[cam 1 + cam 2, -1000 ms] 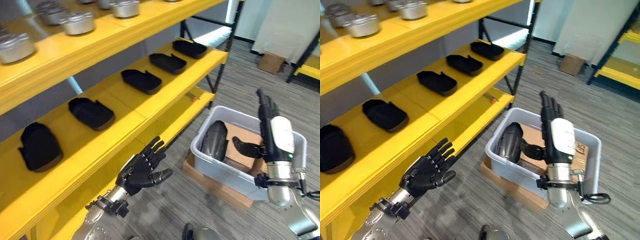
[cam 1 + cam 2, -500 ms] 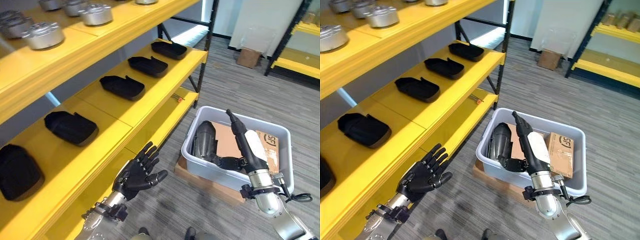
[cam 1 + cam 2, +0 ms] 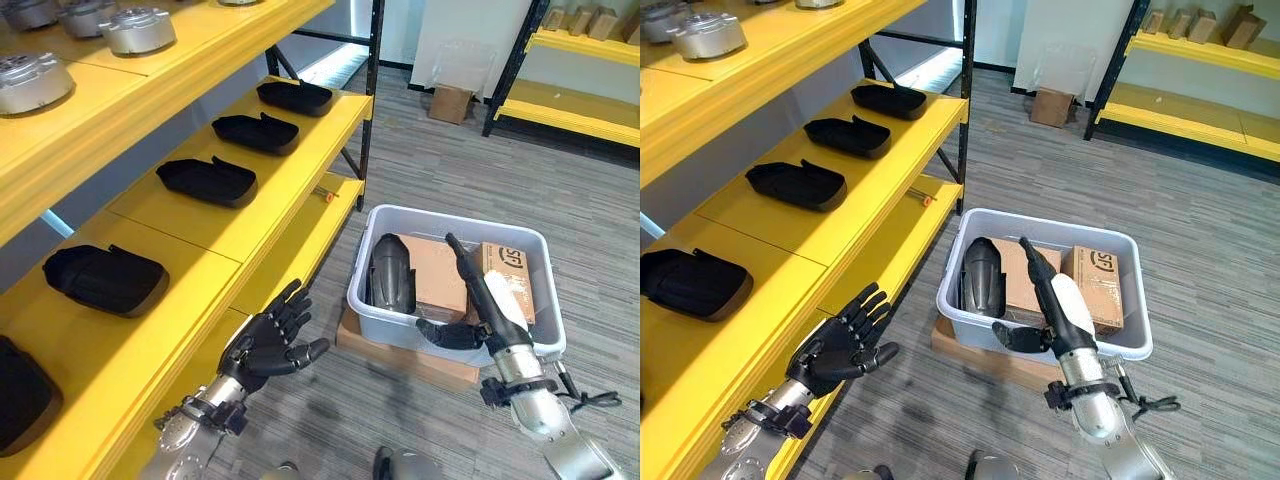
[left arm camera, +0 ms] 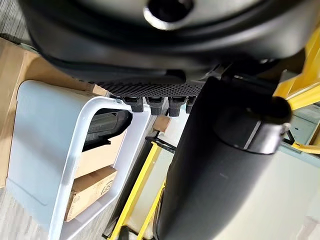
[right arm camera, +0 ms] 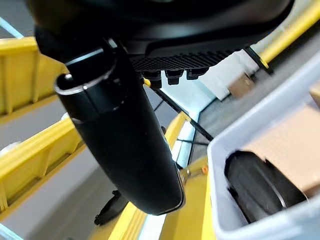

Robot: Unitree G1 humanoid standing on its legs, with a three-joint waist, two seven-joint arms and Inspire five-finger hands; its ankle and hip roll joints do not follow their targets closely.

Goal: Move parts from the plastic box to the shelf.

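The right hand (image 3: 478, 305) has been lowering over the plastic box (image 3: 385, 322), fingers straight, thumb out. The black part (image 3: 390, 275) is lying inside, just beside it, untouched. The left hand (image 3: 268, 343) is hovering spread.

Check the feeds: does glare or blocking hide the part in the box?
Left eye view: even light, black part clear in the grey box, right robot hand beside it. Left wrist view: the left robot hand blocks much of the frame. Right wrist view: thumb covers the middle.
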